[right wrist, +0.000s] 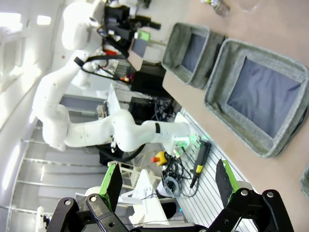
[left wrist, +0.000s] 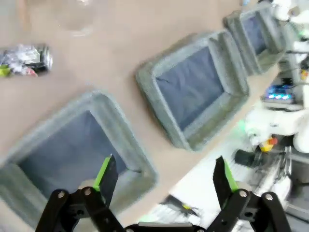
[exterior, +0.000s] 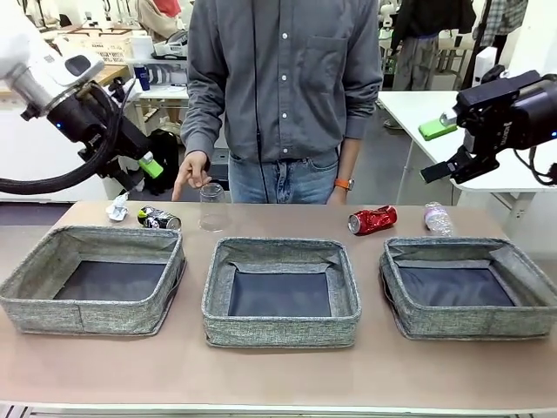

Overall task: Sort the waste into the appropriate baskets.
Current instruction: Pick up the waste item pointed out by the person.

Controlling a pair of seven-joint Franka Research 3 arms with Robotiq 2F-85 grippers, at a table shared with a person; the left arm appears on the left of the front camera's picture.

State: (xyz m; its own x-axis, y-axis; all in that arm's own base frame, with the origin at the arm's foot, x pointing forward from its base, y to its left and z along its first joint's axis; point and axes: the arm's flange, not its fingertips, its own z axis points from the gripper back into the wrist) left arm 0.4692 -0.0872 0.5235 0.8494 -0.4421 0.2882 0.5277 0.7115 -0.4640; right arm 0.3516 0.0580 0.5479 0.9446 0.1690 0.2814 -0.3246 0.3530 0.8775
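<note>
The left gripper and right gripper hover with jaws spread, empty. A crushed red drink can lies on the counter behind the middle grey woven-fabric basket, rightward. It is probably light, thin-walled and slippery, and best pinched across its dented waist.

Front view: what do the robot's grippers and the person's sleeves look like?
The left gripper and right gripper are black, two-fingered, with bright green pads; a thick black cable loops below the left one, whose arm is white. The person wears a grey long-sleeved button shirt and an orange wristband.
</note>
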